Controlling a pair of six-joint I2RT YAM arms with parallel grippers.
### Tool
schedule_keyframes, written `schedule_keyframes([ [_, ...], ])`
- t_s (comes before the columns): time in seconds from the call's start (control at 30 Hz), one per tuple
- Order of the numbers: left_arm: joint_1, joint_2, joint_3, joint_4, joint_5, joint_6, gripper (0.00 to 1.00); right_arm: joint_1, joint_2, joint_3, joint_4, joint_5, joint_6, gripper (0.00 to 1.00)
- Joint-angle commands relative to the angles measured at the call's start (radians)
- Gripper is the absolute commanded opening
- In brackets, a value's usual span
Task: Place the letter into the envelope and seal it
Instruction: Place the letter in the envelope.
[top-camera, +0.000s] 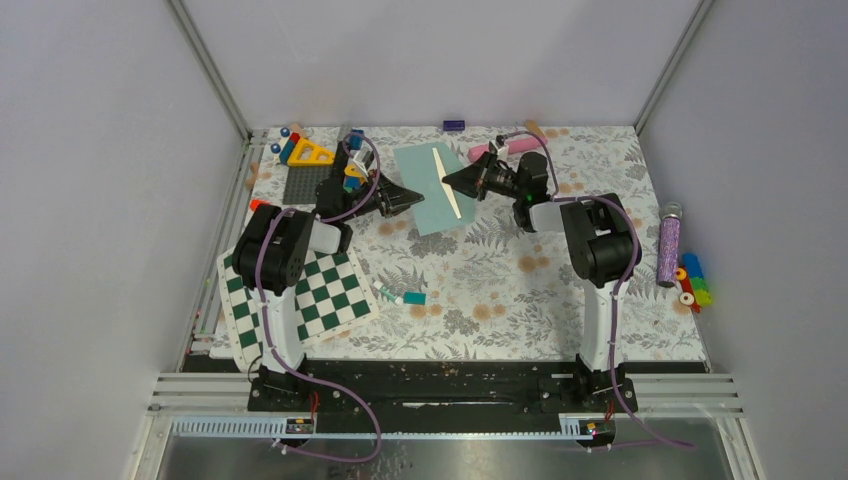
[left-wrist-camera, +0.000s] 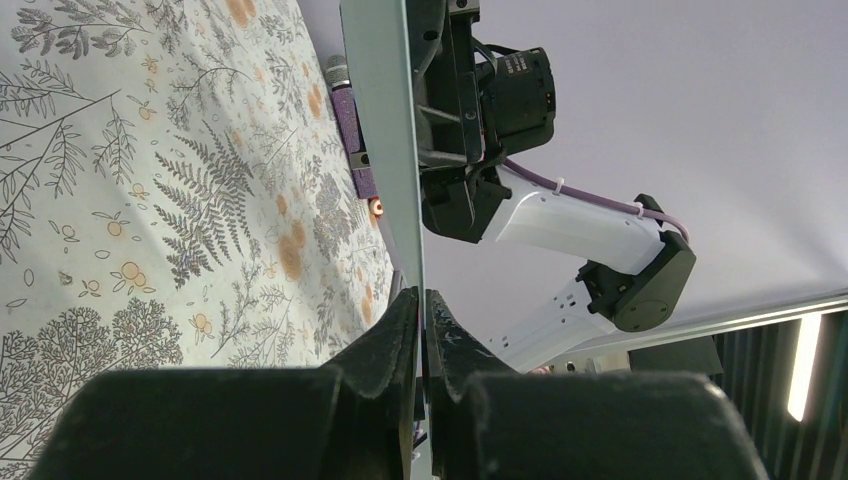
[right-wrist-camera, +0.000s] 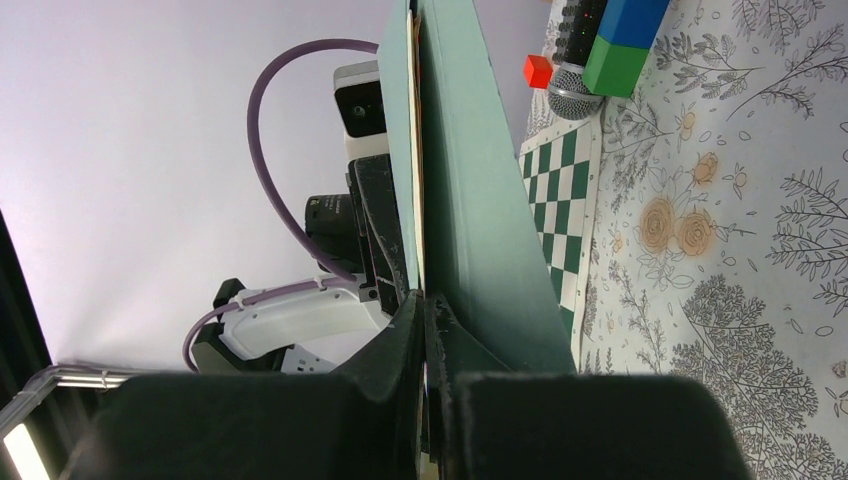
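The teal envelope (top-camera: 425, 195) is held off the flowered table at the back middle, between both grippers. The cream letter (top-camera: 447, 182) shows as a thin strip running across it. My left gripper (top-camera: 418, 197) is shut on the envelope's left edge; in the left wrist view the envelope (left-wrist-camera: 385, 120) stands edge-on above the closed gripper (left-wrist-camera: 422, 300). My right gripper (top-camera: 449, 181) comes from the right. In the right wrist view it (right-wrist-camera: 424, 302) is shut on the letter's cream edge (right-wrist-camera: 414, 150), which lies between the envelope's teal layers (right-wrist-camera: 470, 200).
A green-white checkerboard (top-camera: 300, 295) lies at the front left. Toy blocks and a yellow triangle (top-camera: 312, 152) sit at the back left. A small teal block (top-camera: 414, 298) lies mid-table. A pink object (top-camera: 510, 147) is behind the right gripper. A purple glitter tube (top-camera: 668, 245) lies at the right edge.
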Motion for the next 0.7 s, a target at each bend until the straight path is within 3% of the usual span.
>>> schedule_keyframes([
  [0.0,-0.006,-0.029,0.000,0.076,0.002,-0.003,0.05,0.019,-0.058,0.018,0.025,0.004,-0.023,0.00],
  [0.67,-0.006,-0.030,-0.001,0.075,0.001,-0.002,0.05,0.037,-0.043,0.034,0.017,-0.009,-0.022,0.00],
])
